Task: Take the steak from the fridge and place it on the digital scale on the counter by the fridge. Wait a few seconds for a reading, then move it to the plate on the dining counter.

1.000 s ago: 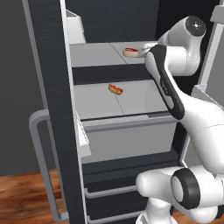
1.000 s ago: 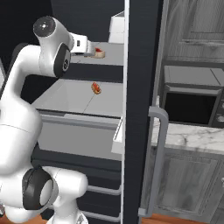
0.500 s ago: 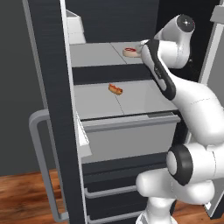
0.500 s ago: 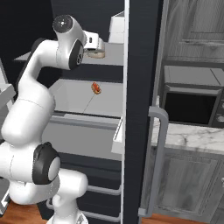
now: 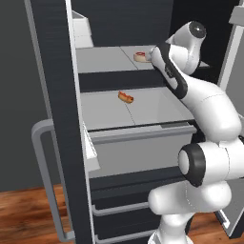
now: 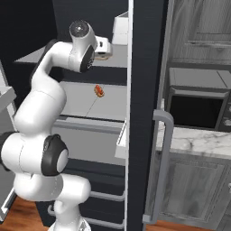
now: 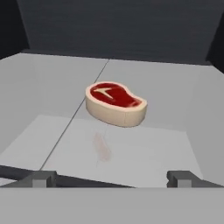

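Hand view: wide-open claw (image 7: 112,178) lined up short of the flat oval raw steak with red centre and tan fat rim (image 7: 115,103).

Nothing is held; the steak lies flat on the light grey upper shelf (image 5: 107,59) of the tall dark grey fridge (image 5: 57,119), ahead of the fingertips (image 7: 41,178) and apart from them. Risks, as I judge them: closing early would catch only the near rim and let the slab slip, and coming in low could scrape the shelf or shove the steak back.

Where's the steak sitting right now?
The steak lies flat on the fridge's upper shelf, one shelf above the sausage in a bun. In the hand view it sits just ahead of the open pincer, untouched.
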